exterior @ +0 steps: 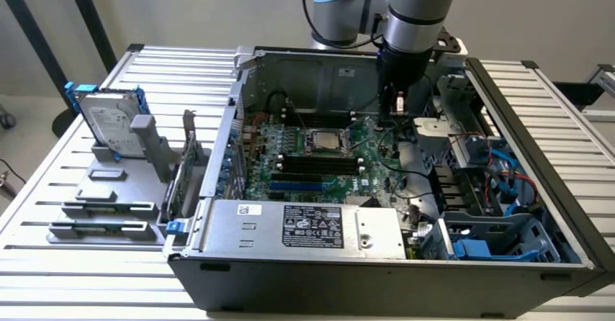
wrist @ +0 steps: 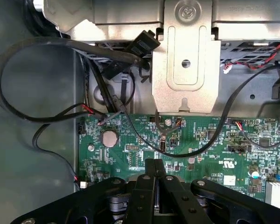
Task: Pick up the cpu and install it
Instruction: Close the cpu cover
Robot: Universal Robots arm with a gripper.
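The cpu (exterior: 327, 142), a small silver-grey square, lies flat in the socket frame in the middle of the green motherboard (exterior: 288, 166) inside the open computer case (exterior: 384, 270). My gripper (exterior: 391, 118) hangs over the board's edge toward the exterior view's right of the socket, apart from the cpu. In the wrist view the gripper (wrist: 155, 164) has its black fingers (wrist: 149, 186) pressed together with nothing between them, above the green board (wrist: 200, 140).
A hard drive with blue rails (exterior: 108, 123) stands on grey holder blocks (exterior: 114, 191) at the exterior view's left. The power supply (exterior: 307, 227) sits at the case front. Black cables (wrist: 32, 116) and a metal bracket (wrist: 185, 60) lie close to the gripper.
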